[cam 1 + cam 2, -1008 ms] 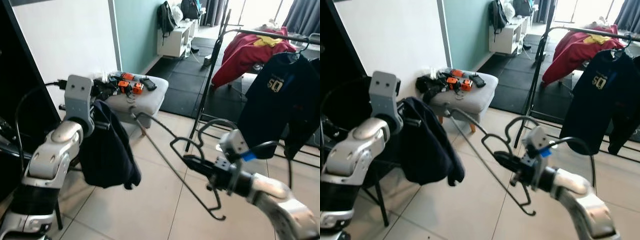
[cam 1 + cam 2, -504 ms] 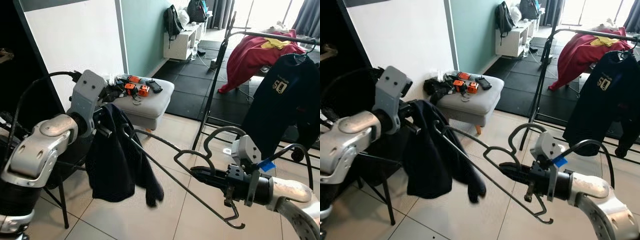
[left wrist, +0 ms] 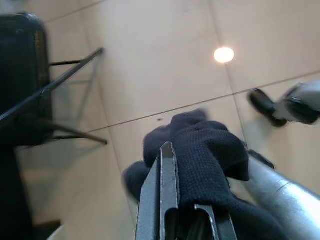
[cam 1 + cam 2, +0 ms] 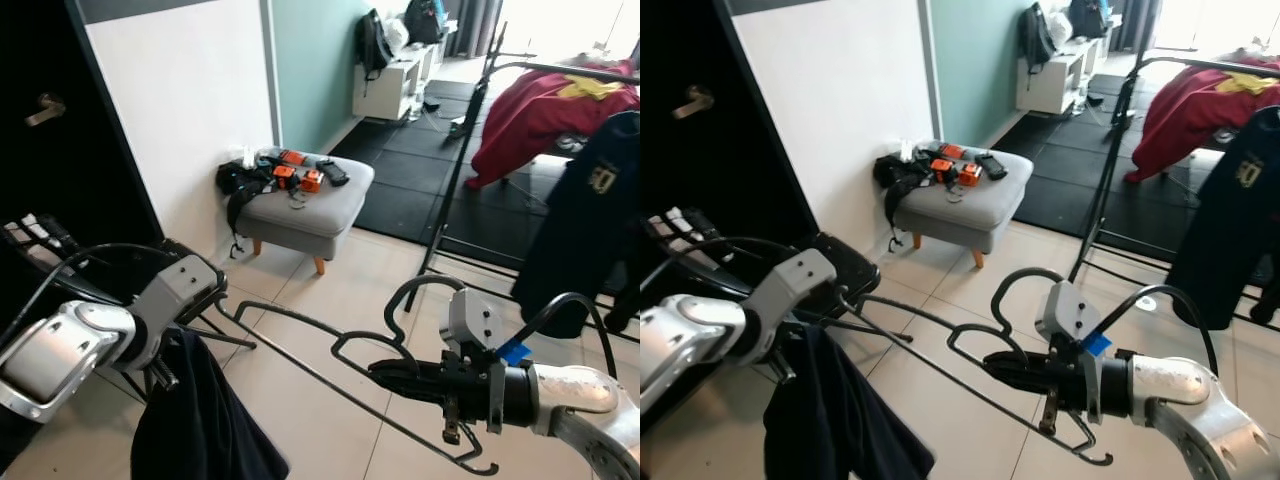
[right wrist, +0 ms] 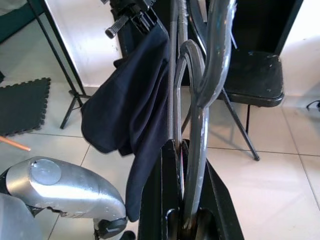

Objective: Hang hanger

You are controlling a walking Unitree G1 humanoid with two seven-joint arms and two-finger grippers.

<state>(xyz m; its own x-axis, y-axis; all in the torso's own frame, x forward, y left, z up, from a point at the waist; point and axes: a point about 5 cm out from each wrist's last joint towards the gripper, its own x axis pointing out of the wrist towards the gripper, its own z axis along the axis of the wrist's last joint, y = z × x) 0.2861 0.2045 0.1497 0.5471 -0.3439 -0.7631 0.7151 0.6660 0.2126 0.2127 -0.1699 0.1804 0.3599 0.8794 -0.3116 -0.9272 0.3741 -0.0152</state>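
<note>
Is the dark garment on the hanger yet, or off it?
Off. The dark garment hangs bunched from the left end effector, while the right end effector holds the bare black hanger beside it.

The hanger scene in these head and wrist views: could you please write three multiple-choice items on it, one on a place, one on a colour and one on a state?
1. Where do the orange gadgets lie?
A. on the grey footstool
B. on the floor tiles
C. on the black chair

2. What colour is the garment draped over the rail at far right?
A. green
B. white
C. red

3. What is the right gripper doing?
A. hanging open
B. shut on the hanger
C. holding a dark cloth

Answers:
1 A: the orange gadgets sit on the grey footstool by the wall.
2 C: the garment over the rail is red.
3 B: the right gripper clamps the hanger, while the left gripper holds the dark cloth.
</note>
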